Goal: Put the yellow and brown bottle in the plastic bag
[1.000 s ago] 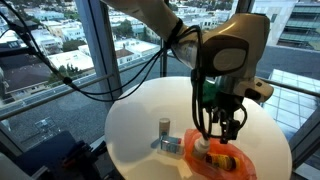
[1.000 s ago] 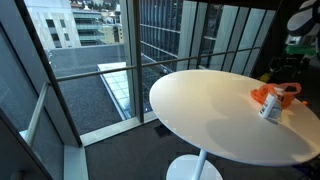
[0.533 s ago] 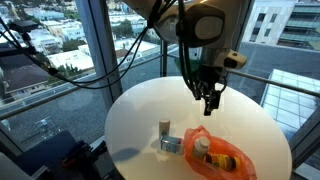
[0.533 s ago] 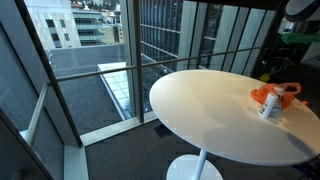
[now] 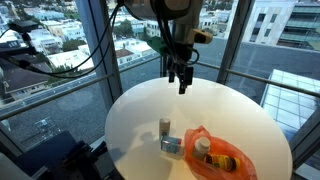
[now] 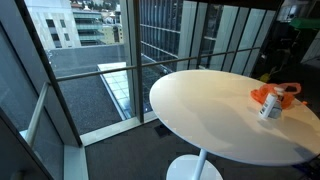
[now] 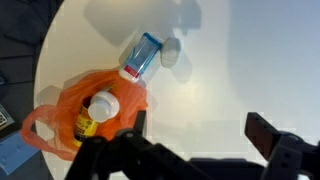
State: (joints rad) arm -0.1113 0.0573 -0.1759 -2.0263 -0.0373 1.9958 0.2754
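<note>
End effector (image 5: 181,82) released, empty; yellow and brown bottle (image 5: 203,148) in plastic bag (image 5: 228,160); grey cyl (image 5: 165,127) adj.

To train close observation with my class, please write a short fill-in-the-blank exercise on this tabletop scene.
The yellow and brown bottle sits inside the ____ plastic bag.
The pincer hangs above the table, open and holding ____.
The white table has a ____ top.
Missing words: orange; nothing; round.
</note>
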